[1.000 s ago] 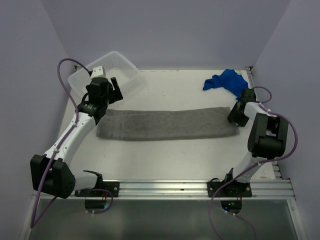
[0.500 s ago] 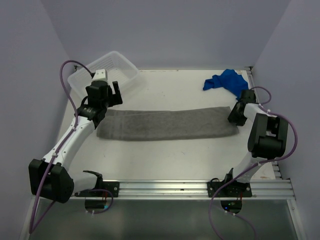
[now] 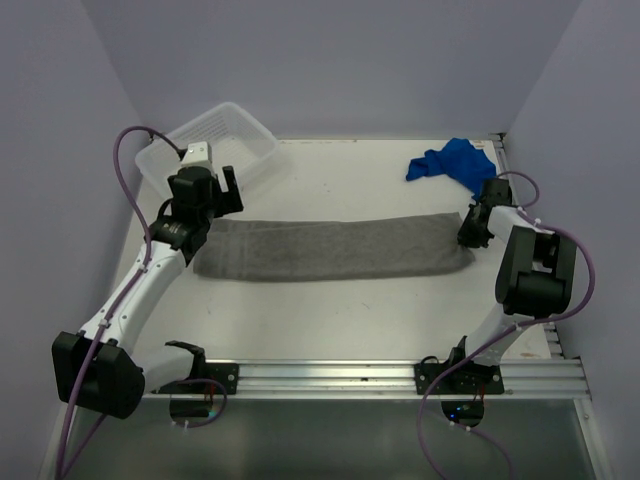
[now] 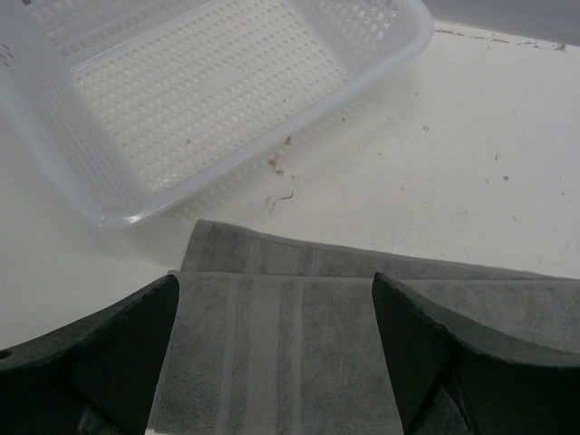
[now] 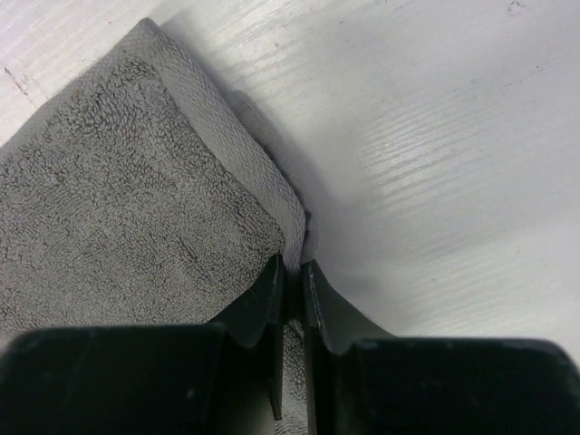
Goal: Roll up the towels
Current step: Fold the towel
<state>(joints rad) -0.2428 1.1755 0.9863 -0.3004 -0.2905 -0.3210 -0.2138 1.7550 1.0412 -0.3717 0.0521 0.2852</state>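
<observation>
1. The grey towel (image 3: 330, 248) lies flat on the tabletop (image 3: 350, 310) as a long folded strip. It runs left to right between the two arms.
2. The right tool (image 3: 470, 232) is down at the strip's right end. In the right wrist view its jaws are nearly together (image 5: 292, 272), with the hem of the grey towel (image 5: 118, 199) pinched between the fingertips partway along the end edge. That makes it a narrow grip on the cloth edge.
3. The left tool (image 3: 232, 192) is at the strip's left end with its jaws spread wide and nothing held. In the left wrist view the two fingers (image 4: 91, 362) are high above the grey towel (image 4: 281, 362). The tips do not touch the cloth.
4. The same view shows the fold: a lower layer sticks out past the upper one on the far side.
5. The blue towel (image 3: 452, 160) sits crumpled at the far right corner of the tabletop. It is apart from the grey strip and just beyond the right tool.
6. The white perforated basket (image 3: 225, 130) sits at the far left corner, just past the grey towel's left end. The left wrist view shows bare tabletop (image 4: 453, 163) between the basket wall (image 4: 118, 213) and the cloth.
</observation>
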